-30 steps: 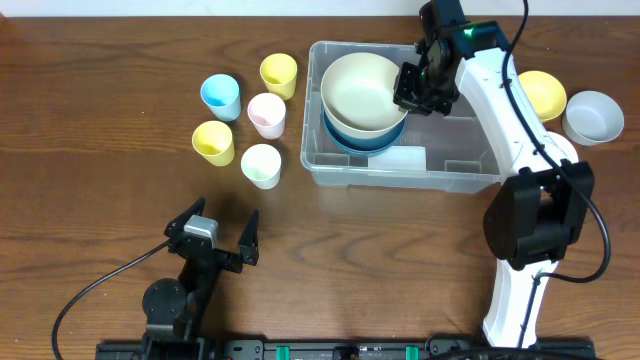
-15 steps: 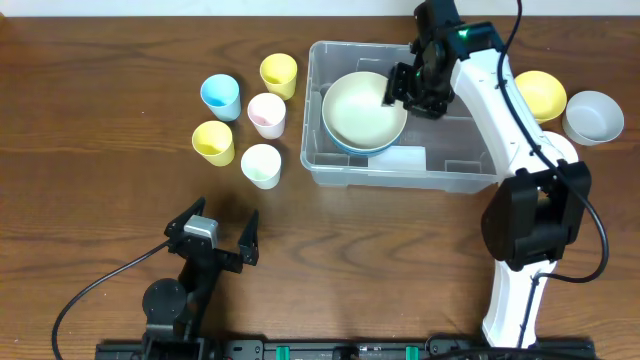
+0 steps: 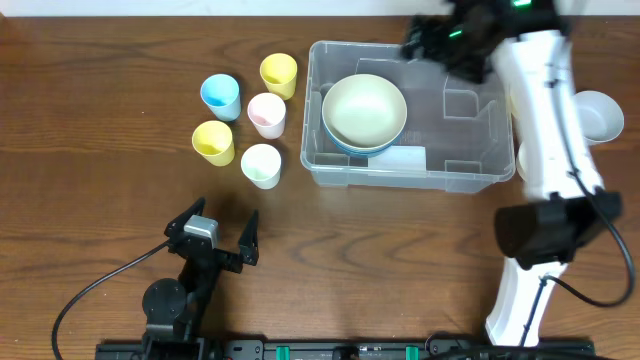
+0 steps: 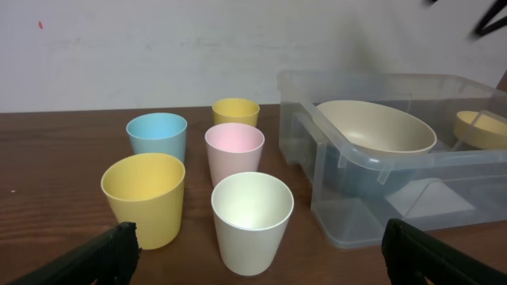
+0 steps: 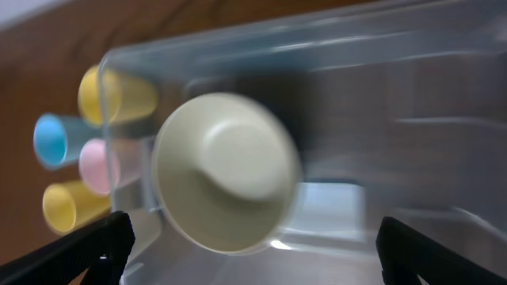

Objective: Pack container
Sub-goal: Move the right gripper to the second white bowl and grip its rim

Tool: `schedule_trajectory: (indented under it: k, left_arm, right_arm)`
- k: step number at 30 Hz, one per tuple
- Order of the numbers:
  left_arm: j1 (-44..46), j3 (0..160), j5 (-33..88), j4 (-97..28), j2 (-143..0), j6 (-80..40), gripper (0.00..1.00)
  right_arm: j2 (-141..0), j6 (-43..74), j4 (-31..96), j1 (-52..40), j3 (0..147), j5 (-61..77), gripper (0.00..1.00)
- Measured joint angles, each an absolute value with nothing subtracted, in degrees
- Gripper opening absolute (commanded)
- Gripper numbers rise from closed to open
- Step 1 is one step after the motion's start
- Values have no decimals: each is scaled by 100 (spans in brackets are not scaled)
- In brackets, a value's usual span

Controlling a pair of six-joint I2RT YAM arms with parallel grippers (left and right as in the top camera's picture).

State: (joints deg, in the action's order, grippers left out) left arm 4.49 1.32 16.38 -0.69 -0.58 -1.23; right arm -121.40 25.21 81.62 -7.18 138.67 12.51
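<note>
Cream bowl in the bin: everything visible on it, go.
The cream bowl is plain, matte, plastic-looking, round and deep, empty. It sits mouth-up, slightly tilted, nested in a blue bowl in the left half of the clear container. Only the blue bowl appears to touch it; nothing grips it.

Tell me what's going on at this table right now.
The right gripper, open and empty, hangs blurred over the far rim of the container. Inside, a cream bowl sits nested in a blue bowl. Five cups stand on the table left of the container, and a grey bowl sits to its right. The left gripper rests open near the front edge, touching nothing.
</note>
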Motion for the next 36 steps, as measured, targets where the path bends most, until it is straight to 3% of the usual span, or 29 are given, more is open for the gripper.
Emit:
schedule_trajectory:
  k: [7, 13, 23, 36]
  left_arm:
    - [449, 132, 1638, -69, -58, -121, 98]
    - [449, 132, 1638, -69, -58, -123, 98]
    - [449, 132, 1638, -69, -58, -123, 98]
    - [449, 132, 1636, -69, -58, -123, 98]
  right_arm:
    - [-11856, 2915, 9494, 1129, 14370, 425, 99]
    - [-11856, 2915, 9572, 2176, 13463, 204, 99]
    - [-11865, 2790, 8278, 2355, 11360, 169, 99]
    - [-11865, 2805, 7548, 2639, 10143, 123, 99]
